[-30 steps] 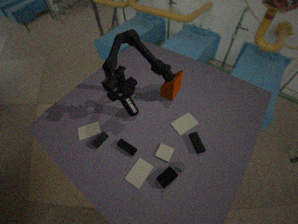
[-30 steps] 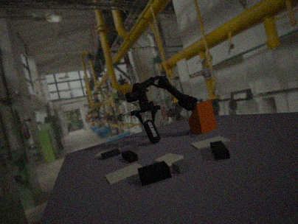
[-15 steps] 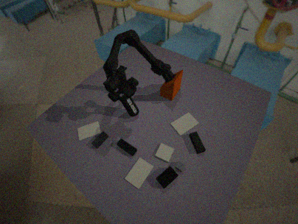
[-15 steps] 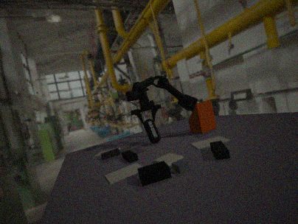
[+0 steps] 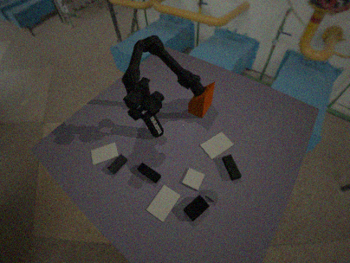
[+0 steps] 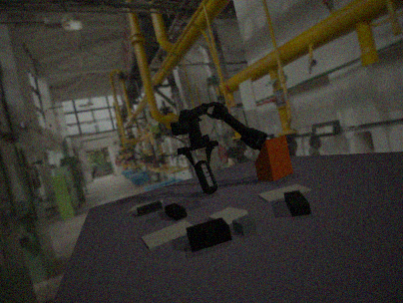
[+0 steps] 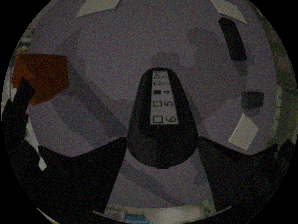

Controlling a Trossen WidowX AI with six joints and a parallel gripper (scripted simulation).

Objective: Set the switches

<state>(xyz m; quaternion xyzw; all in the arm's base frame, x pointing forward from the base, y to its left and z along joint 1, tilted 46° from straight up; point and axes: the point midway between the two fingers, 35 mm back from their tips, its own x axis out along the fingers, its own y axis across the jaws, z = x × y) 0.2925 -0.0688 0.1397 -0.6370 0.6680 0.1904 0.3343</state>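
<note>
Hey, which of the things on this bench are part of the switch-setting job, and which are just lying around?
Part of the job:
- controller unit, label showing
- gripper, holding it up
- orange block, the arm's mount

Just lying about:
- four pale flat panels
- four small dark blocks

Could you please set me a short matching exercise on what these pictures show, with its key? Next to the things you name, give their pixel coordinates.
1. controller unit [image 5: 157, 130] [image 6: 205, 176] [image 7: 161, 142]
2. orange block [image 5: 200, 103] [image 6: 273, 160] [image 7: 44, 75]
3. square 4 on the label [image 7: 157, 92]
4. square 6 on the label [image 7: 158, 119]

A. filled
B. held above the bench
C. empty
D. standing on the bench

Pairs: 1-B, 2-D, 3-A, 4-C
</note>
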